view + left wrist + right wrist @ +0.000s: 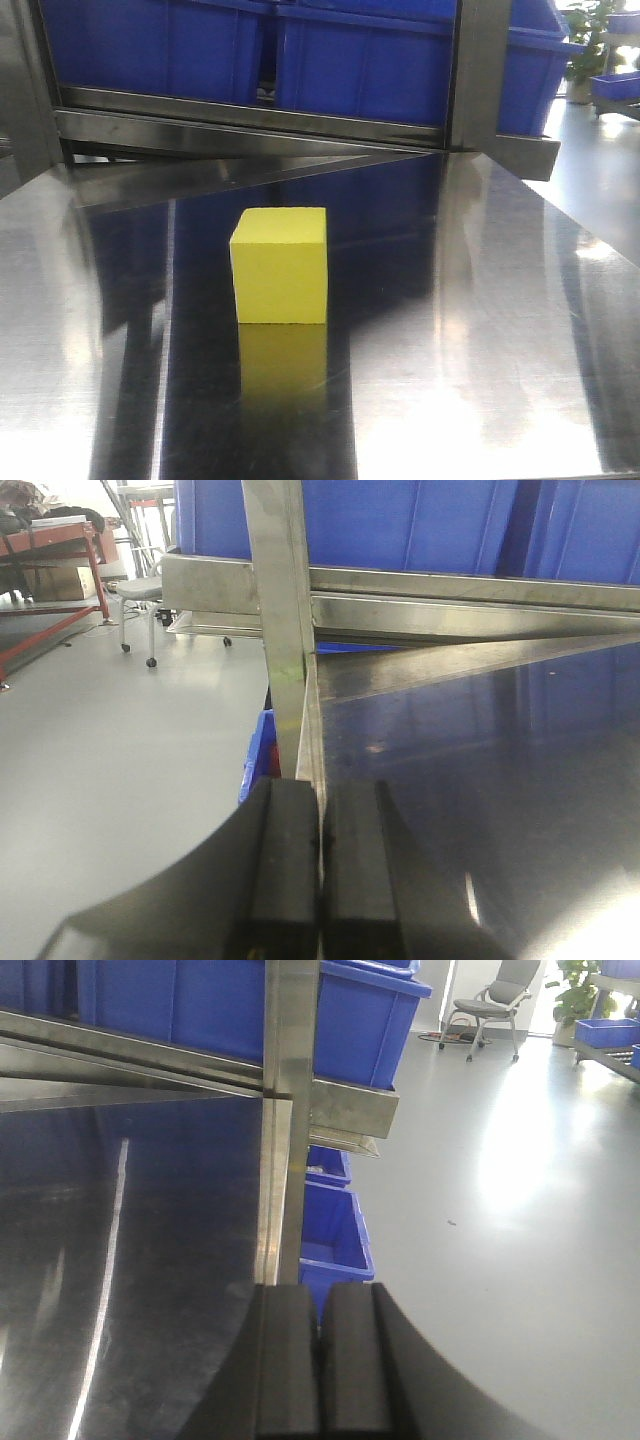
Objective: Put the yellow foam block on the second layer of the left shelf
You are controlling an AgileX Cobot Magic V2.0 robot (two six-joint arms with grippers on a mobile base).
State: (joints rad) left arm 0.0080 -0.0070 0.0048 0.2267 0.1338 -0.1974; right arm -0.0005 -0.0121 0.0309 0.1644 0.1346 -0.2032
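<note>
Yellow foam block (280,265) resting on the tabletop (480,330).
Left gripper (320,880) and right gripper (322,1360) fingers are pressed together, holding nothing; blue crates (370,70) stand on the shelf (250,115) behind.

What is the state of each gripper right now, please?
Left gripper: closed, holding nothing.
Right gripper: closed, holding nothing.

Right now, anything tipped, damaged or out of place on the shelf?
Nothing stands out. The yellow block sits flat and upright on the steel tabletop, edges intact. The blue crates behind sit level. The left end effector and right end effector are shut, holding nothing.
</note>
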